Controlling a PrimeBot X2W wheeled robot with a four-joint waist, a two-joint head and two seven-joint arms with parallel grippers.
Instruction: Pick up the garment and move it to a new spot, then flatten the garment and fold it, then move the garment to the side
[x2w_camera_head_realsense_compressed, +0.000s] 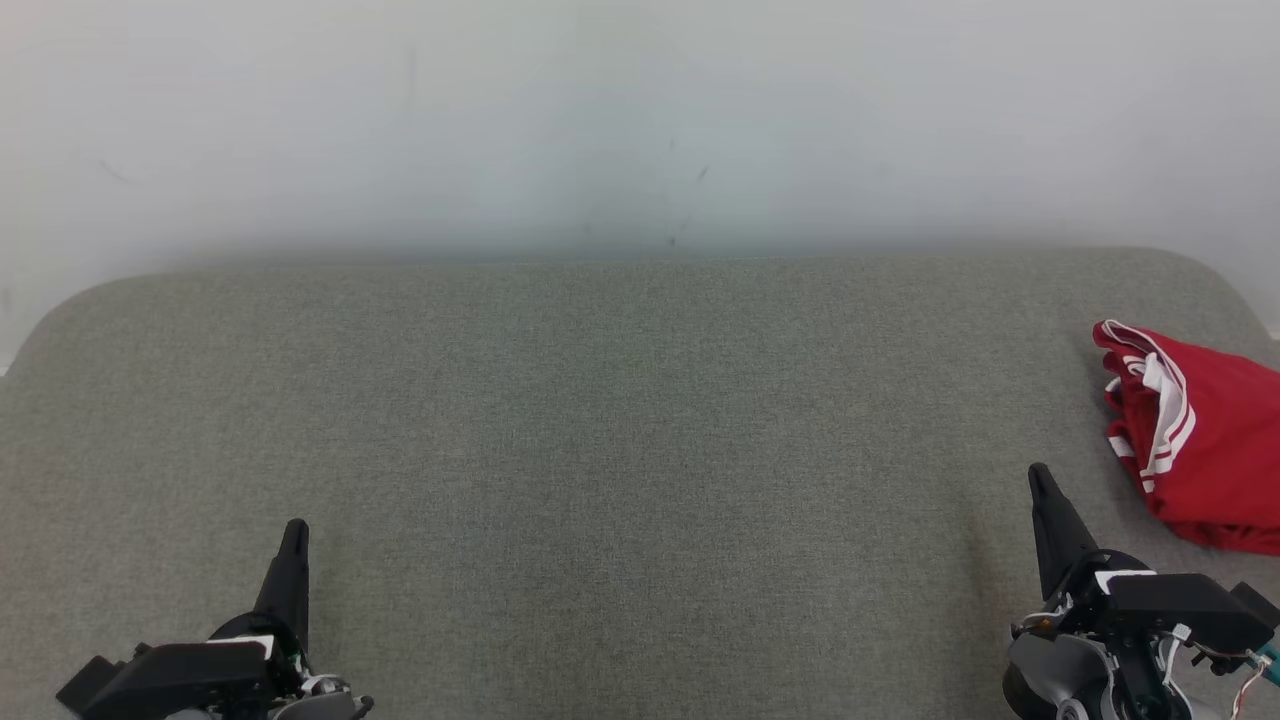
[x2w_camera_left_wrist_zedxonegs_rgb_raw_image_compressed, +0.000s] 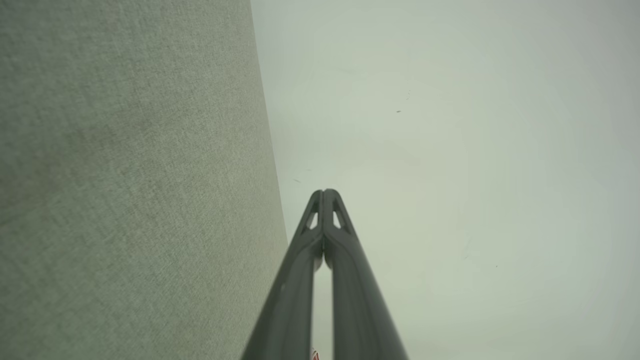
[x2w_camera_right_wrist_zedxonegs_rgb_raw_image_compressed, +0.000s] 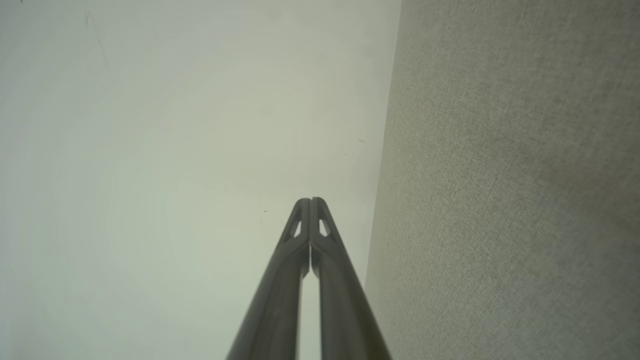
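Grey woven fabric covers the tabletop (x2w_camera_head_realsense_compressed: 640, 450), which runs back to a pale wall (x2w_camera_head_realsense_compressed: 640, 120). Both arms sit low at the near edge, the left fingers (x2w_camera_head_realsense_compressed: 288, 580) at lower left and the right fingers (x2w_camera_head_realsense_compressed: 1055, 530) at lower right, each pair clenched on nothing and pointing toward the wall. A red garment (x2w_camera_head_realsense_compressed: 1205, 440) with white stripes lies bunched at the tabletop's right edge, near the right fingers but apart from them.
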